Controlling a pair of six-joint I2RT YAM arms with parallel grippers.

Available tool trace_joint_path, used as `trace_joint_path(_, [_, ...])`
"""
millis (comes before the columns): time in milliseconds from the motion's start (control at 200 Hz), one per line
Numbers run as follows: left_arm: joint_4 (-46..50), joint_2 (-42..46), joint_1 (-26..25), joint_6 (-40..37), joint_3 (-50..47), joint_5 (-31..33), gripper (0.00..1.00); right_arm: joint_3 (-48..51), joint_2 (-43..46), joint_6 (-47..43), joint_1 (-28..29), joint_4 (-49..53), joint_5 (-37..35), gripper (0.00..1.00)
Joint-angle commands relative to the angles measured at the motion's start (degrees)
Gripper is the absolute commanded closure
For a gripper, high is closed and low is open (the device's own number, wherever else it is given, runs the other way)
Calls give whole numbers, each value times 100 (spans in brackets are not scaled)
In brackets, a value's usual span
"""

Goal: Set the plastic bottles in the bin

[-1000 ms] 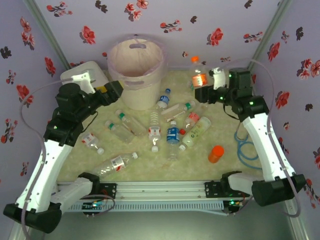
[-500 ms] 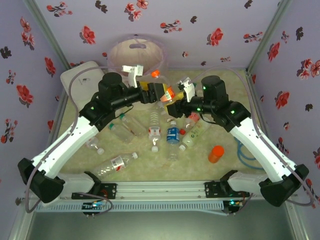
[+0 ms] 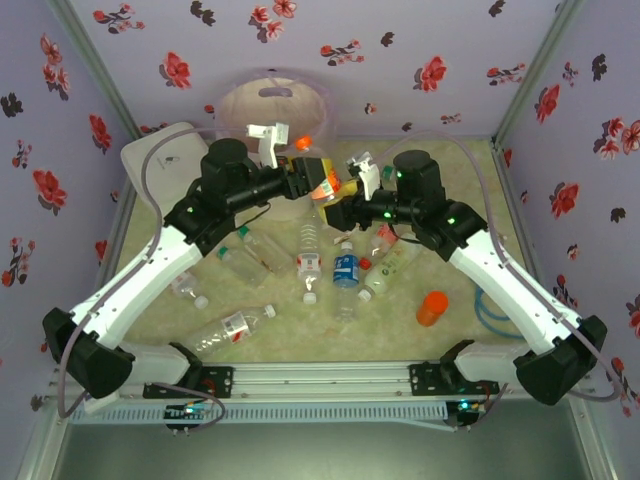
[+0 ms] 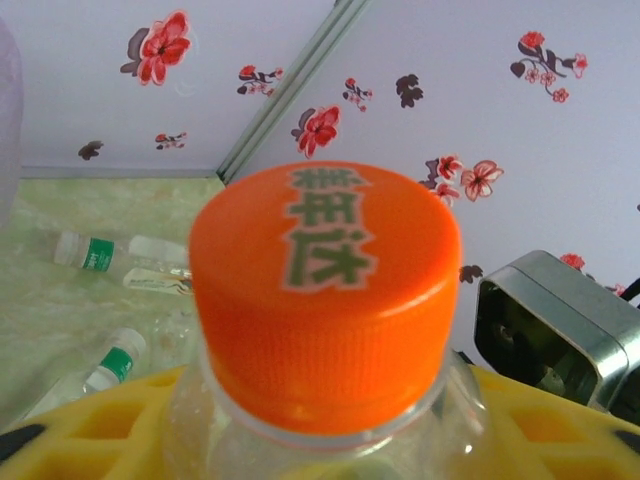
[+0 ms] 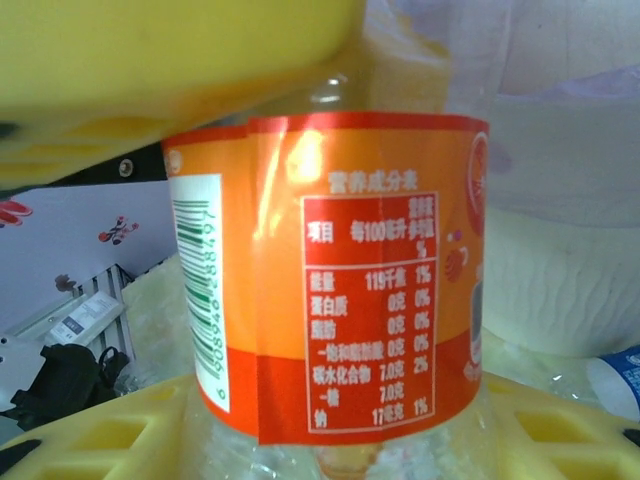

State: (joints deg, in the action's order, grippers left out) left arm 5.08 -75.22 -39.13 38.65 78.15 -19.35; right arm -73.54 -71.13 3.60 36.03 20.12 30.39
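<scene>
Orange bottle [image 3: 321,181]: I have it in the air over the middle of the worktop [image 3: 450,250], between my two arms, just near-right of the bin [image 3: 250,108].
Left fingers [image 4: 90,425]: clenched on its shoulder, with a yellow pad either side just under the cap [image 4: 325,290].
Right fingers [image 5: 110,430]: clenched lower down, below the label [image 5: 330,280]. Both arms grasp the same bottle.
Long axis: close to upright by my reading, cap up and leaning a little to the far left.
Way to the bin: it lies far-left of the bottle. The left arm is nearer to it, while the right arm reaches in from the right.
What the move turns on: I judge this a handover. The right fingers must let go before the left arm carries the bottle far-left over the rim. If both arms pull, it could twist in the pads.
Cap writing: green Chinese characters on orange, reading top to bottom in the left wrist view. I can't read them surely.
Label writing: orange and red, with a table headed 营养成分表 whose columns are 项目 and 每100毫升. The energy row reads 119千焦, 1%. A barcode runs down the left edge and its digits are too small to trust.
Brand: I cannot tell.
Other bottles [image 3: 346,268]: lying loose on the worktop below, mostly near the middle.
</scene>
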Motion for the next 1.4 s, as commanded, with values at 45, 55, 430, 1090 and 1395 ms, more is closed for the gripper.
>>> trace_joint_path(45, [158, -166, 225, -333, 664, 63, 58, -193, -47, -52, 20, 151, -516, 14])
trace_joint_path(55, [177, -185, 247, -357, 712, 65, 58, -202, -36, -52, 12, 186, -567, 11])
trace_joint_path(430, [1670, -1710, 1704, -1666, 3618, 1249, 66, 235, 813, 941, -844, 1490, -2022, 1])
trace_joint_path(1090, [4381, -5749, 1996, -3433, 6975, 2362, 100, 944, 1119, 2011, -1921, 3467, -3395, 1])
trace_joint_path(1395, [4704, -6178, 1778, -3875, 6428, 2155, 96, 1192, 974, 2131, -2115, 3159, -3041, 1])
